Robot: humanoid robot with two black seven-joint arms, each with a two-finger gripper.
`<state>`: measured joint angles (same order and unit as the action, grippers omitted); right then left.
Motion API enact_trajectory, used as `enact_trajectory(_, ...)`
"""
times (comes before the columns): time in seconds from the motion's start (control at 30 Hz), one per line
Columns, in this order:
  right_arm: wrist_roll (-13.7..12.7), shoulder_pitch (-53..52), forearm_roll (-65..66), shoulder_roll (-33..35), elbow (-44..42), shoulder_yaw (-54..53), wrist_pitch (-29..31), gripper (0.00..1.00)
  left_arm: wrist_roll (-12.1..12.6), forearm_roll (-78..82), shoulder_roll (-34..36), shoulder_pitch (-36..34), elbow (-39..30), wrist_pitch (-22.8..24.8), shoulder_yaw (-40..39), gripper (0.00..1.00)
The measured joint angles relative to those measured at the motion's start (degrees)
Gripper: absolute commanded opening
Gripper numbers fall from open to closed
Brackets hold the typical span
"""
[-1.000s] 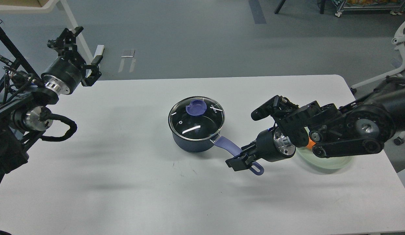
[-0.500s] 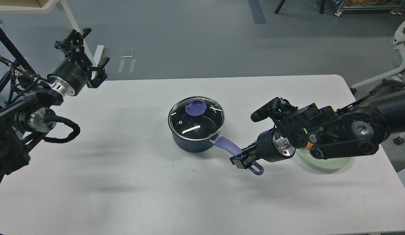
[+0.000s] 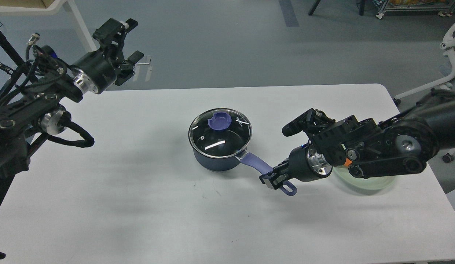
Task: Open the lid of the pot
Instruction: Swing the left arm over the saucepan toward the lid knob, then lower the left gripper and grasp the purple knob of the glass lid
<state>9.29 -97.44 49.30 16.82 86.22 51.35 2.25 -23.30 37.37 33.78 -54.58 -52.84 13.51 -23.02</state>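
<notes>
Dark blue and set near the middle of the white table, the pot stood upright with its glass lid seated flat on the rim. A purple knob sat on the lid, toward its far side. The pot's purple handle gave it its long axis: it ran from the pot's near right side out toward the near right of the table, ending in a loop that lay low by the tabletop.

The right hand was at the outer part of that handle, just short of the loop, with its two fingers drawn narrow around the handle and gripping it. The right arm reached in from the right edge, passing over a pale green bowl that stood on the table well to the right of the pot.

The left hand was held high beyond the far left corner of the table, well apart from the pot, pointing level, away and to the right. Its fingers stood spread, one upper and one lower, with nothing between them.
</notes>
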Motion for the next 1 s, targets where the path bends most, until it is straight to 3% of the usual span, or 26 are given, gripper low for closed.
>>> enact_trajectory(0.23, 0.00, -0.19, 0.00, -0.05, -0.04, -0.03, 0.24, 0.17, -0.33, 26.02, -1.28, -1.79, -8.27, -4.66, 0.92, 0.98)
enact_trajectory(0.5, 0.03, -0.24, -0.03, -0.12, -0.10, -0.11, 0.29, 0.17, -0.32, 52.46, -5.20, -3.78, -9.08, -13.38, 11.19, 0.98)
enact_trajectory(0.73, 0.03, 0.01, -0.03, -0.25, -0.11, -0.11, 0.30, 0.17, 0.24, 58.16, -5.64, -5.04, -7.98, -18.55, 20.62, 0.98)
enact_trajectory(1.0, 0.03, 0.14, 0.05, -0.40, -0.14, -0.15, 0.29, 0.17, 0.25, 57.76, -8.16, -4.41, -6.89, -22.88, 23.30, 0.98)
